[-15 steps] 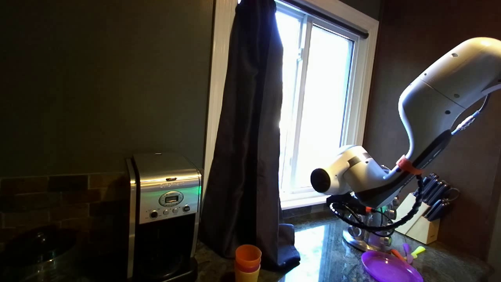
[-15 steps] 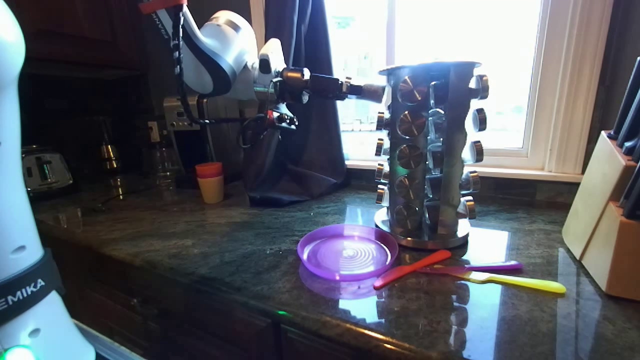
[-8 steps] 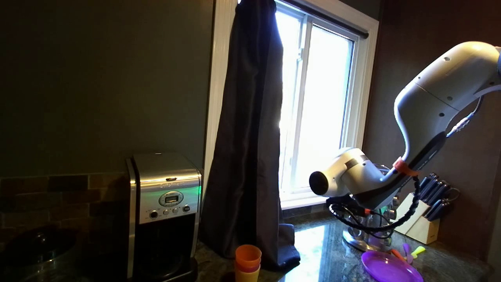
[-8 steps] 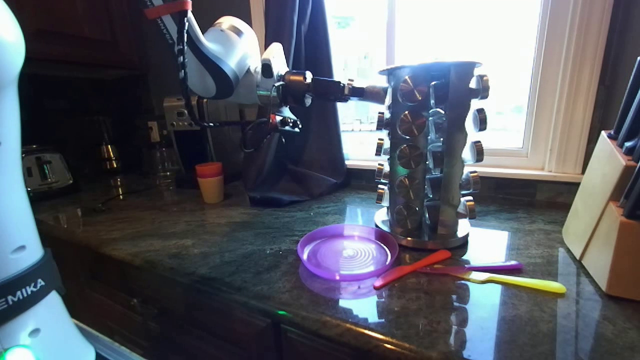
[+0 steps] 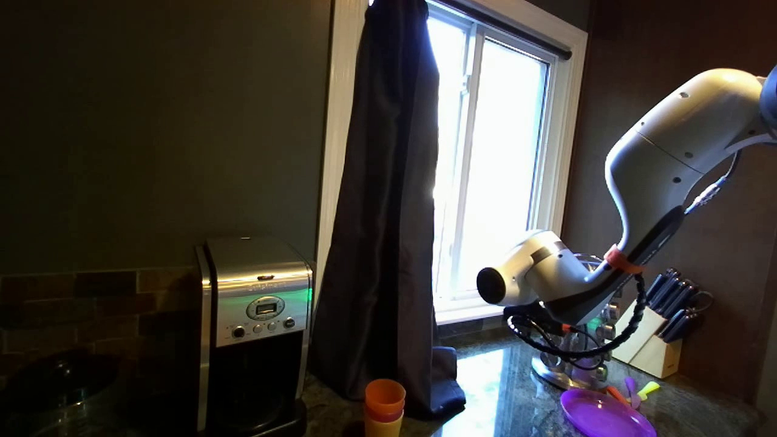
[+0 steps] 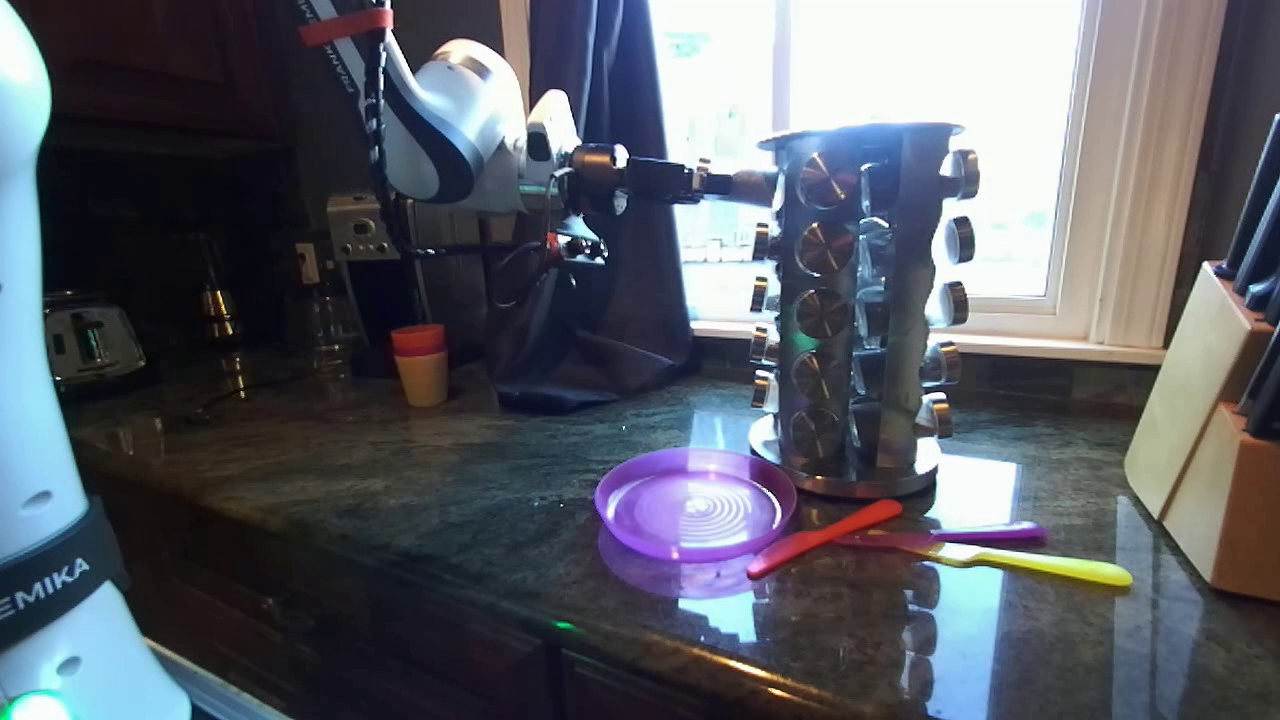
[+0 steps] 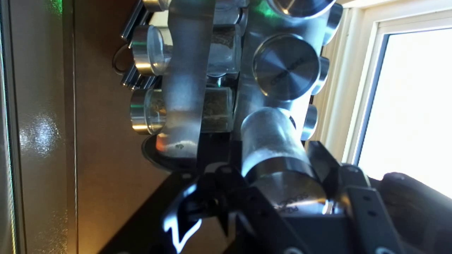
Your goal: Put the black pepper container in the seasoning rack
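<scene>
The black pepper container [image 7: 270, 135], a clear glass jar with a metal cap [image 7: 282, 169], lies on its side between the fingers [image 7: 319, 158] of the gripper [image 7: 277, 158], cap end toward the robot, glass end toward the seasoning rack [image 6: 912, 270]. The fingers are drawn in on either side of the cap, gripping it. Lettering on the cap appears upside down and too blurred to confirm the contents. In an exterior view, the container meets the side of the rack at the top tier, level with the uppermost row of jars [image 6: 823, 180]; whether its glass end has entered a slot is hard to tell from these angles.

The rack stands upright on a dark stone counter [image 6: 450, 480]. Just beside its base sits a purple dish [image 6: 660, 505], with a red knife [image 6: 825, 538], a purple knife [image 6: 985, 534] and a yellow knife [image 6: 1050, 567] lying close by. A pale knife block [image 6: 1185, 420] with black handles stands near the rack. Well apart, stacked cups [image 6: 424, 380] stand near a coffee maker [image 5: 267, 285], and a dark curtain [image 5: 388, 212] hangs at the bright window [image 5: 504, 152].
</scene>
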`<state>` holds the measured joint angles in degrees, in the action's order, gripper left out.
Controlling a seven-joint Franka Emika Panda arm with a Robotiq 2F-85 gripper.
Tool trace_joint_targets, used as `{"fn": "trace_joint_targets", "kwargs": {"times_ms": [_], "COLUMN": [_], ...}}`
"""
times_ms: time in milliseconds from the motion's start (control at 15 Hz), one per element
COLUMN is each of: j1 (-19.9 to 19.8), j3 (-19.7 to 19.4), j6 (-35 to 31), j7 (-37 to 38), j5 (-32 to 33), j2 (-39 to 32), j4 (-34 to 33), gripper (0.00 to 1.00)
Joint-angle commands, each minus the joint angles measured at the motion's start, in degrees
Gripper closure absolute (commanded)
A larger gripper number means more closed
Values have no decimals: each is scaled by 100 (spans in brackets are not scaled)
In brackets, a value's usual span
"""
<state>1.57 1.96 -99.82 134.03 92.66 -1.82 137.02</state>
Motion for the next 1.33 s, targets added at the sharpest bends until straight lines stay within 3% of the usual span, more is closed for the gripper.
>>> {"fn": "trace_joint_targets", "kwargs": {"times_ms": [0,533,1267], "j1": [21,9,-63], "j3": [11,6,-32], "j6": [298,450,68], "j7": [211,260,210], "j5": [166,166,347], "j2": [-114,-280,-270], "j4": [-81,-152,-115], "gripper": [76,76,76]}}
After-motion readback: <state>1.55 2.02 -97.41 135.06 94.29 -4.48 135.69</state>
